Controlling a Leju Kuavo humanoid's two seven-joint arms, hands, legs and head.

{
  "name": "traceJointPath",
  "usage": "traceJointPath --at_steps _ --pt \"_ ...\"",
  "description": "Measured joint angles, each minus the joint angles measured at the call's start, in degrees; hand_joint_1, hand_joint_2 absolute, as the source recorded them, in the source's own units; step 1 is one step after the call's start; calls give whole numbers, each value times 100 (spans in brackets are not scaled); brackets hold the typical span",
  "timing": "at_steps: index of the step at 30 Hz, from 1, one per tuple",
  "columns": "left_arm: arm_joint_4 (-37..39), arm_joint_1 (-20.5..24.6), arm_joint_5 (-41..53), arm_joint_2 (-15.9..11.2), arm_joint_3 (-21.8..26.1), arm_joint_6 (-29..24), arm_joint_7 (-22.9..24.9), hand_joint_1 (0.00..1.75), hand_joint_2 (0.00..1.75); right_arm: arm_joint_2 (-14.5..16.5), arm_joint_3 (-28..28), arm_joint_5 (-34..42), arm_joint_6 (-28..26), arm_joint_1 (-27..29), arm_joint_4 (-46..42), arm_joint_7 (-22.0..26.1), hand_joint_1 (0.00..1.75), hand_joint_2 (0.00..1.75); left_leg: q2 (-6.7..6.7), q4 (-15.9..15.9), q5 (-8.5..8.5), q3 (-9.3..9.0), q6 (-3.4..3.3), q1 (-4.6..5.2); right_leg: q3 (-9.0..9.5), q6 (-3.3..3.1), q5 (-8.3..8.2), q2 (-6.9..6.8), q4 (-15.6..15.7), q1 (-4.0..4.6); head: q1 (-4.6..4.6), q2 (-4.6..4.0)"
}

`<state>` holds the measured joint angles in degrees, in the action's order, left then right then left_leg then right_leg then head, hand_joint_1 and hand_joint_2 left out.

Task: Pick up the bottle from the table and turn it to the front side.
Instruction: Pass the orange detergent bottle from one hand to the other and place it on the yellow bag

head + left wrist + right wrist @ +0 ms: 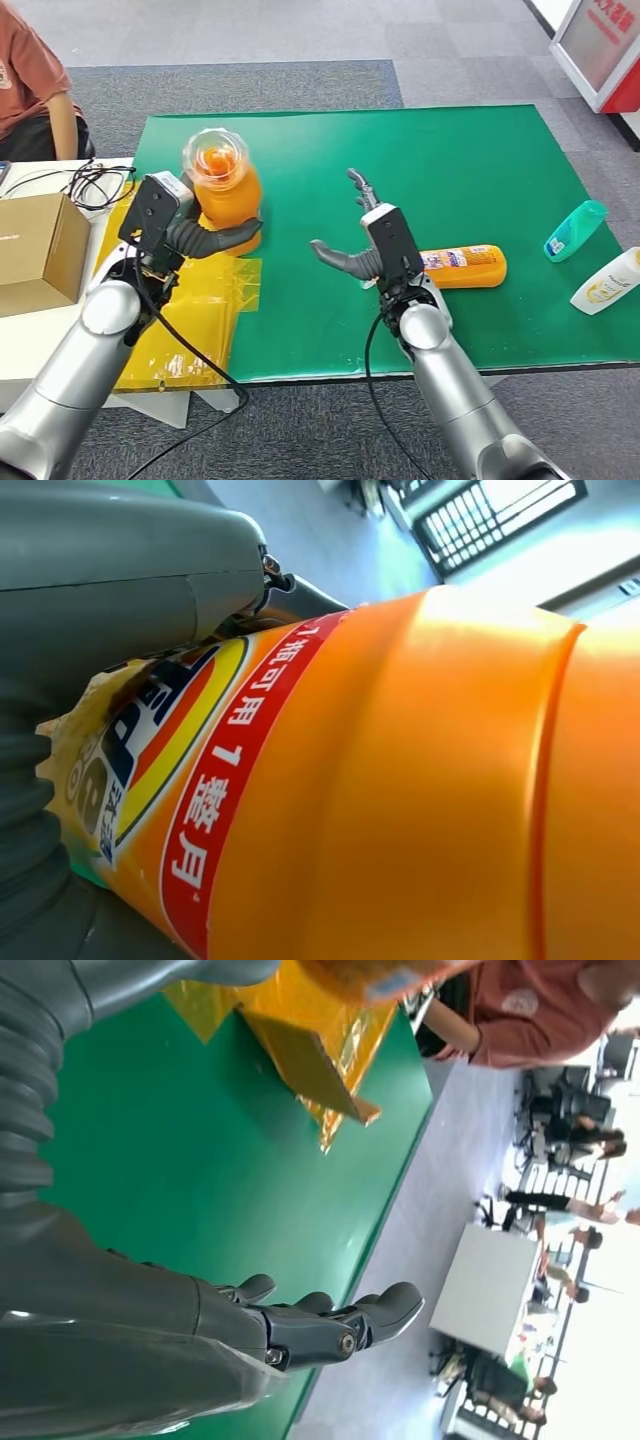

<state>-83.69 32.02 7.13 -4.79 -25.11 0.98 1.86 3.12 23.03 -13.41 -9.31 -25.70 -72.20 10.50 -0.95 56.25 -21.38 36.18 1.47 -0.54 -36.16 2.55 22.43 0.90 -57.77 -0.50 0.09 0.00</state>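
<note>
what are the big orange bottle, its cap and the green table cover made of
Big orange bottle, held by the left robot hand: looks like glossy opaque plastic, with bright highlights and a printed label in the left wrist view. Its cap: clear see-through plastic, orange showing through. Green table cover: matte, no glare, perhaps felt or a rubber mat; the weave cannot be made out.

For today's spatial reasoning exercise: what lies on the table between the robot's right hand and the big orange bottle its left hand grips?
In the head view, bare green mat separates the right hand from the orange bottle gripped by the left hand.
</note>
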Motion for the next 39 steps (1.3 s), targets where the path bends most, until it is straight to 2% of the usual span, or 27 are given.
traceJointPath --at_steps 4,9,14,20,30,39 --pt "147 26 1094 -196 48 32 218 175 175 -5 -332 -18 -27 47 -101 8 0 175 0 0 1 0 1 0 -1 0 0 0 0 0 0 0" --pt "480 38 1655 -349 168 181 248 175 175 -6 -651 -45 9 94 -303 3 0 175 0 0 1 0 1 0 -1 -1 -1 1 -2 1 0 0" --pt "745 33 2464 -442 184 98 348 175 175 -6 -826 -92 80 95 -479 5 0 175 0 0 1 0 1 0 -1 -1 -1 0 -2 0 0 0" --pt "1006 41 3548 -499 132 13 595 175 175 -5 -869 -210 257 94 -698 4 0 175 0 0 1 0 1 0 -2 -1 -1 0 -2 0 0 0" --pt "1390 173 4828 -542 -79 100 719 175 175 10 -838 -386 508 100 -909 18 0 175 0 0 1 0 1 0 -1 -1 -1 0 -3 0 0 0" --pt "1698 197 5268 -543 -245 177 614 175 175 46 -745 -465 612 106 -1145 86 0 175 0 0 1 1 1 0 -1 -1 -1 0 -3 1 -1 0"
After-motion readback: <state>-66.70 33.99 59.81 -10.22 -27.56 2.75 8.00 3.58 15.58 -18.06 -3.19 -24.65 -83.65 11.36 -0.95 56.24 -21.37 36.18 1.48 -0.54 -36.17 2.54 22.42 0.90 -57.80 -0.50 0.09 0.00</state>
